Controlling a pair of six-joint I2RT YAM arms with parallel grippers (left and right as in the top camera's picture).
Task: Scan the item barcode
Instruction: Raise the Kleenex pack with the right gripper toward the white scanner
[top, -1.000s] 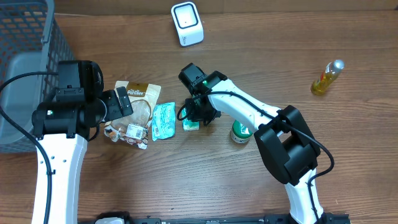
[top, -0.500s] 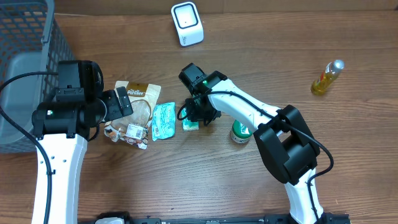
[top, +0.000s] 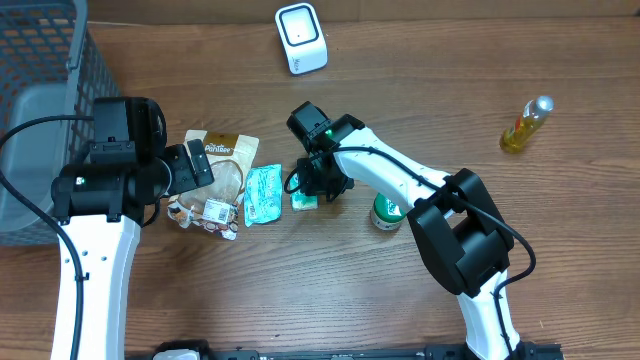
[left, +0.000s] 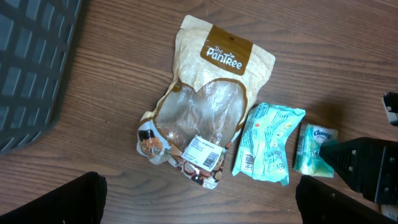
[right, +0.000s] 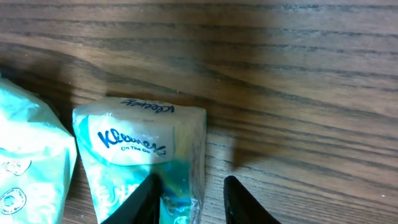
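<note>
Lit brightly and evenly from above, with only soft shadows on the tabletop. Sharp in the overhead view. Darker ahead of the right tool, with a faint shadow beside its blurred fingers. Blurred and black at the left tool, with mild sheen on the bag ahead of it.

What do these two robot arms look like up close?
The left arm and right arm have smooth white links joined by chunky black housings. A black cable loops off the left one; a green light glows near the right tool, whose fingers are black.
</note>
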